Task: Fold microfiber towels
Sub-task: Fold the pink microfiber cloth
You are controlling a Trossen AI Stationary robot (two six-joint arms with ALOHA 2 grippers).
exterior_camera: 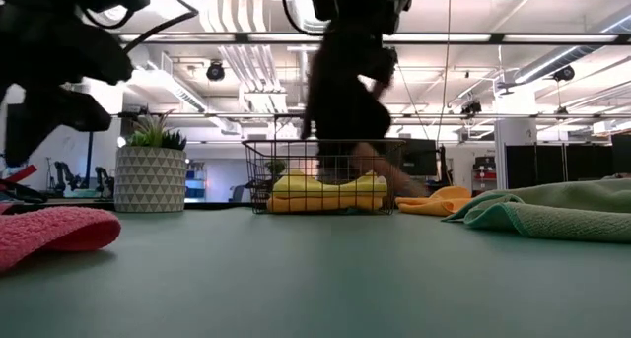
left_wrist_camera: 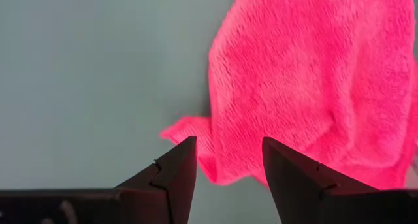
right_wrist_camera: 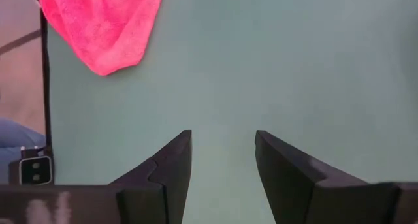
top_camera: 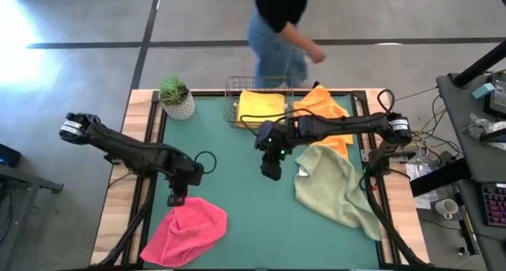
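A pink towel (top_camera: 186, 230) lies crumpled on the green mat at the near left; it also shows in the left wrist view (left_wrist_camera: 320, 80) and the right wrist view (right_wrist_camera: 104, 21). My left gripper (top_camera: 176, 198) hangs open just above its far corner (left_wrist_camera: 186, 129), touching nothing. My right gripper (top_camera: 271, 172) is open and empty over bare mat at the middle. A sage green towel (top_camera: 336, 184) lies spread at the right. An orange towel (top_camera: 326, 113) lies at the far right. A yellow towel (top_camera: 261, 107) lies in the wire basket (top_camera: 231, 105).
A small potted plant (top_camera: 175, 97) stands at the far left corner. A person (top_camera: 278, 26) stands behind the table's far edge, one hand near the basket. Bare mat lies between the pink and the sage green towel.
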